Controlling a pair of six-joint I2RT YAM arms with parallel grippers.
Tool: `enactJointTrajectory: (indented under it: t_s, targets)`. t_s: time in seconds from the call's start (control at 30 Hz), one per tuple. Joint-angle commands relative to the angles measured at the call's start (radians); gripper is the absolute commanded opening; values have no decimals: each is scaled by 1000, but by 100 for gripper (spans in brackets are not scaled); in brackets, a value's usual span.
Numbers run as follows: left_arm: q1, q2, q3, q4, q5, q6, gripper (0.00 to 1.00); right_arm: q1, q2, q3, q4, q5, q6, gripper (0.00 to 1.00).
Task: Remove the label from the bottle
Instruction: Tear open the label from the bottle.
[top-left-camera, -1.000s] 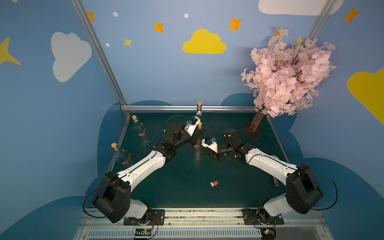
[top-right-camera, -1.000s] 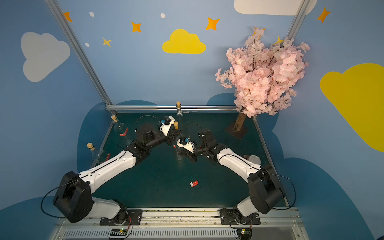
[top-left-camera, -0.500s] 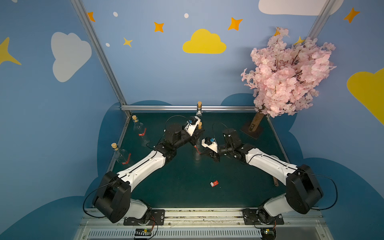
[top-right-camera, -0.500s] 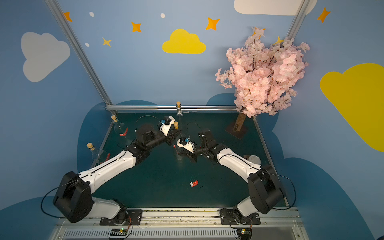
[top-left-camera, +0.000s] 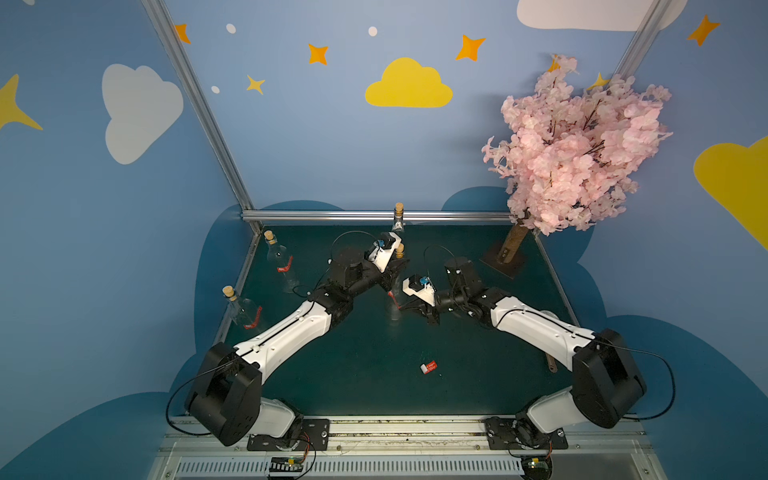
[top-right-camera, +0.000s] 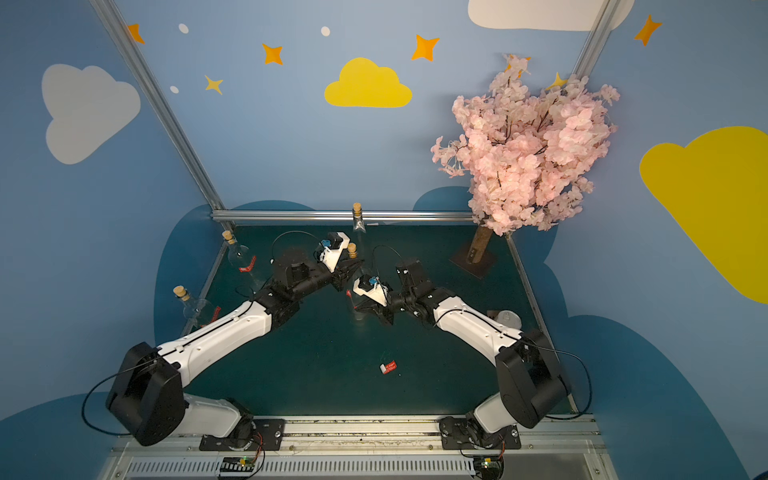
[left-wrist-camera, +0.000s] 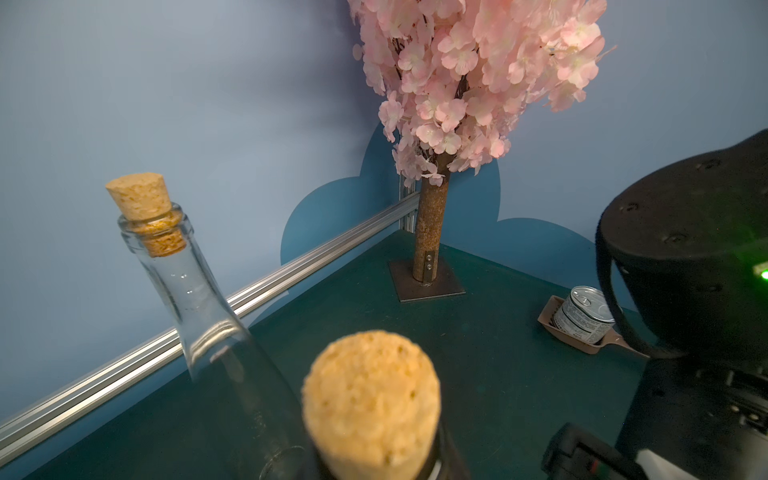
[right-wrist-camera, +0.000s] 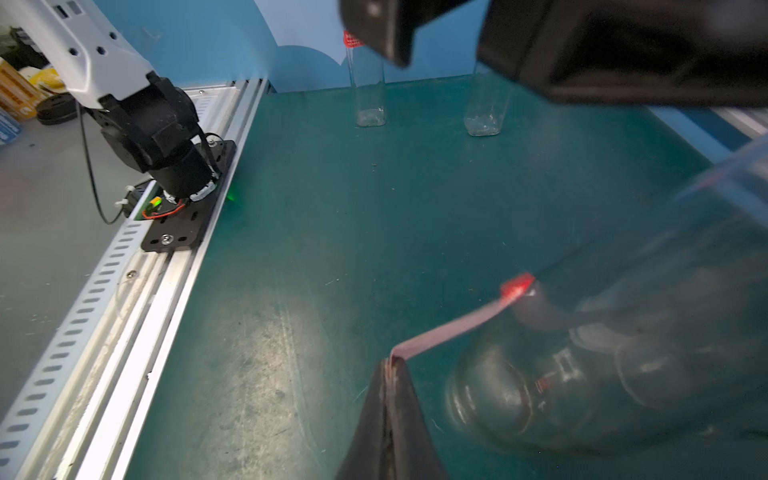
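A clear glass bottle (top-left-camera: 394, 305) with a cork (top-left-camera: 400, 249) stands mid-table in both top views. My left gripper (top-left-camera: 392, 272) is shut on its neck; in the left wrist view the cork (left-wrist-camera: 372, 399) fills the foreground and the jaws are mostly hidden. My right gripper (right-wrist-camera: 392, 363) is shut on the free end of the label (right-wrist-camera: 449, 328), a pinkish strip pulled away from the glass. The strip's red far end (right-wrist-camera: 517, 284) still sticks to the bottle (right-wrist-camera: 623, 353). In a top view the right gripper (top-right-camera: 358, 308) sits low beside the bottle's body.
Two corked bottles with red labels (top-left-camera: 279, 259) (top-left-camera: 243, 309) stand along the left edge, and a bare one (top-left-camera: 398, 218) by the back rail. A loose red label (top-left-camera: 429, 368) lies on the mat. A pink blossom tree (top-left-camera: 573, 145) stands back right, a can (left-wrist-camera: 584, 316) near it.
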Motion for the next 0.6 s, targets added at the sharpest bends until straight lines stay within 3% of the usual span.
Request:
enactJointTrajectory:
  t_s: [0.0,0.33,0.57]
  targets:
    - [17,31,-8,-93,-76,73,17,12,2,5,-30,-41,-3,0]
    - [13,23,-11,-89,-81,77,16,13,-7,6,-29,-39,8,0]
    - [12,3,-3,-38,-131,93,12,30,-57,-36,57,86,177,0]
